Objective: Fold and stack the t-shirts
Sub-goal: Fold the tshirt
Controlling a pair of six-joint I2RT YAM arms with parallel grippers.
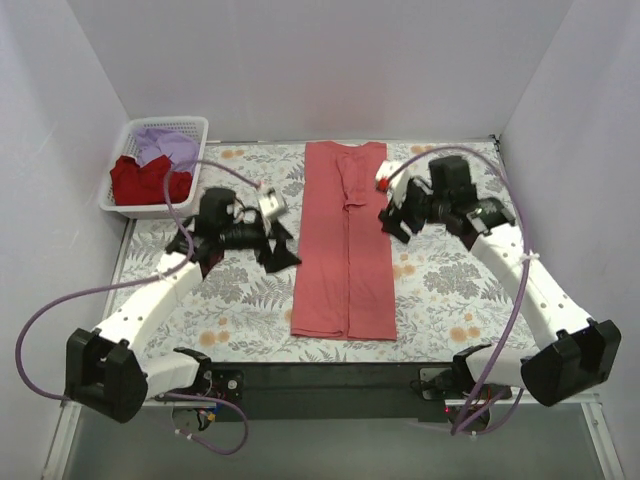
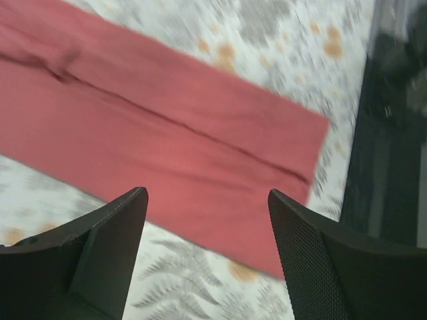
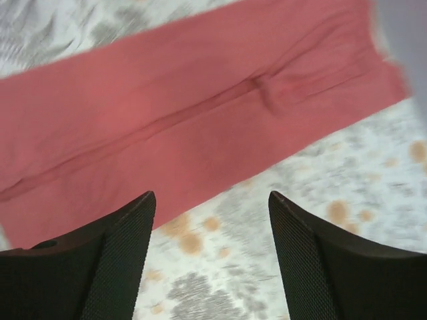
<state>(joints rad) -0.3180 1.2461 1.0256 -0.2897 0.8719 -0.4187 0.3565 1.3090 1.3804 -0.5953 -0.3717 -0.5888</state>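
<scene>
**Grippers both gaping, holding nothing, either side of the coral tee**

Left gripper (image 1: 279, 246) and right gripper (image 1: 393, 223) are both standing with jaws spread wide. Nothing is sitting between the fingers in either wrist view.

Coral-red t-shirt (image 1: 345, 250) is lying flat in the middle of the table. It is folded into a long narrow strip, running from the far edge toward the arm bases. Both sides are meeting in a seam-like line down the centre. A small bunched crease is showing near the far end.

Left gripper is sitting just off the strip's left edge, about halfway along, fingertips pointing at the fabric. Right gripper is sitting just off the right edge, further toward the far end. Neither fingertip is touching the fabric. Both wrist views are blurred, looking down across the strip between the dark fingers.

Darker red t-shirt (image 1: 141, 181) is lying crumpled in the white lattice basket (image 1: 190, 124). Lavender t-shirt (image 1: 168, 146) is bunched behind it in the same basket. The basket is sitting at the far left corner, well apart from the coral strip.

Grey-and-orange floral cloth (image 1: 450, 285) is covering the table under everything. Black strip (image 1: 330, 377) is running along the near edge between the arm bases. Purple cables (image 1: 30, 335) are looping off both arms. White walls are closing in three sides.
</scene>
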